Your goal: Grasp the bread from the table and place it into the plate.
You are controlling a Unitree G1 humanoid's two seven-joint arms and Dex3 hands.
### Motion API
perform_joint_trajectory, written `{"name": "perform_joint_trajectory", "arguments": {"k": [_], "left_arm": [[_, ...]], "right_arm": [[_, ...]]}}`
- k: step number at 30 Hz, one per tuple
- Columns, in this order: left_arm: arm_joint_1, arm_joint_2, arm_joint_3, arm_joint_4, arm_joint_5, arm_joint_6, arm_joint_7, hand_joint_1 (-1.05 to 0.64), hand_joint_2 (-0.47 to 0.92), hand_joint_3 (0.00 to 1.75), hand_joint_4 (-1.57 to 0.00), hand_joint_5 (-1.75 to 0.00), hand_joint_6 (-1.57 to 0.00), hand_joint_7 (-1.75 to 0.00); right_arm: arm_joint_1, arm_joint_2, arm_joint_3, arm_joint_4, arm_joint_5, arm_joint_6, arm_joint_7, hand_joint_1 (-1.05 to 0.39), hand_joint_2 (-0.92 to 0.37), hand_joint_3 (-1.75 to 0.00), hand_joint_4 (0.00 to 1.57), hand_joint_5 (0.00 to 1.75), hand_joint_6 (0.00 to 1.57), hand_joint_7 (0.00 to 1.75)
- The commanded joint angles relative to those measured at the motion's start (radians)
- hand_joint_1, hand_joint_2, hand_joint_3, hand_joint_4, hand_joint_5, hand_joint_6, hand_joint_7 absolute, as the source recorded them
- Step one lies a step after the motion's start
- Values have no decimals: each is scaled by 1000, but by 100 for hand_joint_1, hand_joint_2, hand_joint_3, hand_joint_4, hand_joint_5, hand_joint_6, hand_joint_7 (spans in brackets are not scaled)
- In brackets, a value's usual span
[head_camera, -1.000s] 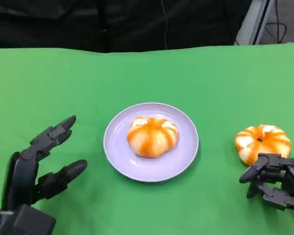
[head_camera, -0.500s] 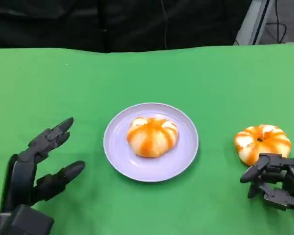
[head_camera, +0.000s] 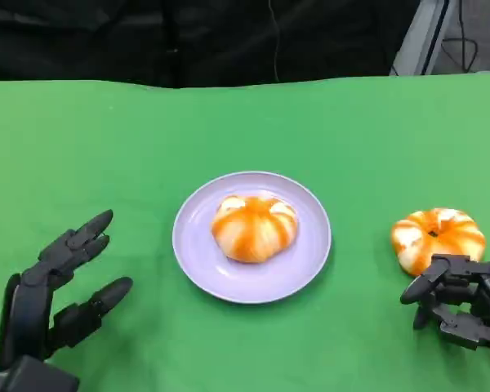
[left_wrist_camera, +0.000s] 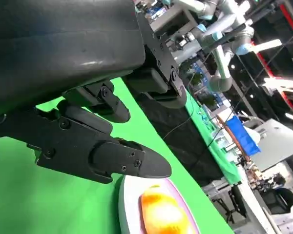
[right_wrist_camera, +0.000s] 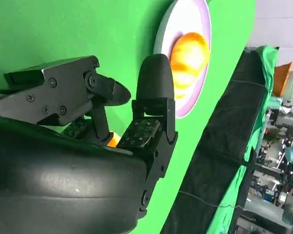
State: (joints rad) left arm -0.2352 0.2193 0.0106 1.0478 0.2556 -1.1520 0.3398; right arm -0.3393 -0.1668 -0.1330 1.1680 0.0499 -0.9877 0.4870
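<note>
A lilac plate [head_camera: 253,283] lies mid-table with one orange-and-white bread roll [head_camera: 254,228] on it. A second bread roll [head_camera: 438,238] sits on the green cloth to the plate's right. My right hand [head_camera: 460,300] is just on the near side of that roll, fingers bent and apart, holding nothing. In the right wrist view, a sliver of the roll [right_wrist_camera: 112,140] shows between the right hand's fingers [right_wrist_camera: 154,92], with the plate [right_wrist_camera: 199,19] and its roll [right_wrist_camera: 188,57] beyond. My left hand [head_camera: 55,298] hovers open at the near left, and the left wrist view shows the plate [left_wrist_camera: 131,204] past its fingers [left_wrist_camera: 107,157].
The green cloth [head_camera: 106,147] covers the table up to a black backdrop at the far edge. Bare cloth lies between each hand and the plate. Lab equipment and other green tables show in the background of the wrist views.
My left hand has drawn back toward the near edge, lower in the picture. The right hand and both rolls have stayed put.
</note>
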Motion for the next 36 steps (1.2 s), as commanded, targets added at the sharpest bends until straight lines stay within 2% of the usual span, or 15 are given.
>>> {"name": "perform_joint_trajectory", "arguments": {"k": [1,4,11,17,22,26,27,29,30,32,36], "left_arm": [[11,-23,20,20,-74,-20,-65,-6,92,15,-78,-1,-68,-1],[15,-37,30,19,-108,-13,-103,1,92,21,-79,-1,-70,-2],[17,-69,66,24,-199,-3,-195,3,92,22,-81,-1,-73,-2],[15,-95,97,24,-247,29,-242,0,92,28,-93,-5,-83,-5],[5,-114,124,35,-276,46,-272,1,92,35,-109,-9,-107,-8],[1,-127,141,30,-302,69,-303,0,92,41,-126,-20,-125,-15],[1,-131,145,30,-306,72,-308,0,92,42,-126,-27,-126,-17],[-1,-137,152,31,-313,79,-317,-1,92,43,-105,-85,-117,-49],[-2,-140,155,32,-315,82,-320,-1,92,43,-96,-107,-107,-74],[-3,-142,160,31,-316,85,-324,-2,92,43,-91,-121,-99,-93],[-2,-144,163,30,-313,89,-322,-3,92,43,-89,-127,-96,-100]], "right_arm": [[-3,-20,-7,2,7,4,-5,8,-83,-64,89,140,93,102],[-3,-20,-6,2,7,7,-8,8,-83,-65,89,140,92,102],[-3,-21,-6,3,4,-1,-10,9,-83,-65,88,140,92,102],[-4,-23,-6,4,2,-4,-11,9,-82,-66,88,140,92,103],[-6,-20,-12,4,15,8,3,9,-83,-66,89,141,92,102],[-7,-22,-9,6,6,0,-9,8,-83,-65,89,140,92,101],[-8,-21,-10,6,7,-1,-7,8,-83,-65,89,140,93,101],[-8,-22,-10,7,7,-4,-6,8,-82,-65,89,140,93,101],[-9,-23,-9,7,6,-5,-7,8,-82,-65,89,140,93,101],[-9,-23,-9,8,5,-7,-9,8,-82,-65,89,140,93,100],[-9,-22,-10,8,8,-4,-5,8,-82,-65,90,139,93,100]]}}
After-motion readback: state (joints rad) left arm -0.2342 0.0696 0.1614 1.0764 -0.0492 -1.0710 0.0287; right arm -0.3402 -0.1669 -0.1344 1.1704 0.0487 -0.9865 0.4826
